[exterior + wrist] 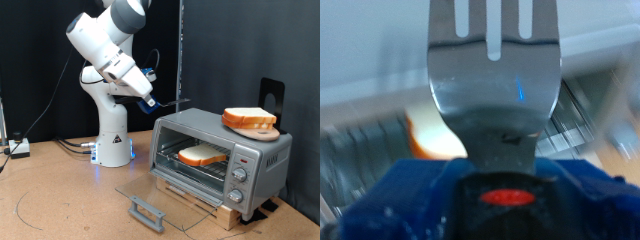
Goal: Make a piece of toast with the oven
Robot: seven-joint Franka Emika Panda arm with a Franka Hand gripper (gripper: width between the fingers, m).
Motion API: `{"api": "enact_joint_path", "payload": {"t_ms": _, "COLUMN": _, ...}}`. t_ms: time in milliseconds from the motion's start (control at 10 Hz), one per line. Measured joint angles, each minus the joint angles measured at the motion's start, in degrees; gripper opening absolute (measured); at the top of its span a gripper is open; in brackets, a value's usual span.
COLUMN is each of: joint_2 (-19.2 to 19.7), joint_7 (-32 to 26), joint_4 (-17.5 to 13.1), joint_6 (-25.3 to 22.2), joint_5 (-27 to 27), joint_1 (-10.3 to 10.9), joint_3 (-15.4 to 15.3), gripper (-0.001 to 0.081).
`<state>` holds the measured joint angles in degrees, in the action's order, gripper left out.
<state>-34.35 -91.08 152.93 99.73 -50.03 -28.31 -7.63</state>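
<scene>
Exterior view: gripper holds slotted spatula above open oven.

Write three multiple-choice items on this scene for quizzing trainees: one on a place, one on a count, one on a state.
1. Where is the wooden plate?
A. on top of the oven
B. inside the oven
C. on the table
2. How many bread slices show?
A. one
B. two
C. three
3. The oven door is:
A. shut
B. open
C. removed

Answers:
1. A: the wooden plate sits on the oven.
2. C: the rack slice is inside and the two plate slices are on top.
3. B: the oven door lies folded down.

The gripper, above the oven's left side in the exterior view, holds a slotted spatula.
</scene>
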Motion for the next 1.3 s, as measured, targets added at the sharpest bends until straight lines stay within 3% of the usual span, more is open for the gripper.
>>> {"api": "enact_joint_path", "payload": {"t_ms": 200, "joint_2": -0.5, "joint_7": -4.6, "joint_4": -0.1, "joint_6": -8.3, "joint_5": -0.6, "joint_1": 2.8, "joint_3": 0.2, "gripper": 0.0457}}
{"api": "enact_joint_path", "payload": {"t_ms": 400, "joint_2": -2.0, "joint_7": -5.2, "joint_4": 0.8, "joint_6": -9.5, "joint_5": -2.2, "joint_1": 5.3, "joint_3": -1.5, "gripper": 0.0457}}
{"api": "enact_joint_path", "payload": {"t_ms": 1000, "joint_2": -7.0, "joint_7": 1.0, "joint_4": 6.0, "joint_6": -2.1, "joint_5": -10.0, "joint_1": 9.7, "joint_3": -15.4, "gripper": 0.0457}}
{"api": "enact_joint_path", "payload": {"t_ms": 1300, "joint_2": -7.1, "joint_7": 1.9, "joint_4": 7.3, "joint_6": 0.8, "joint_5": -13.3, "joint_1": 9.9, "joint_3": -19.2, "gripper": 0.0457}}
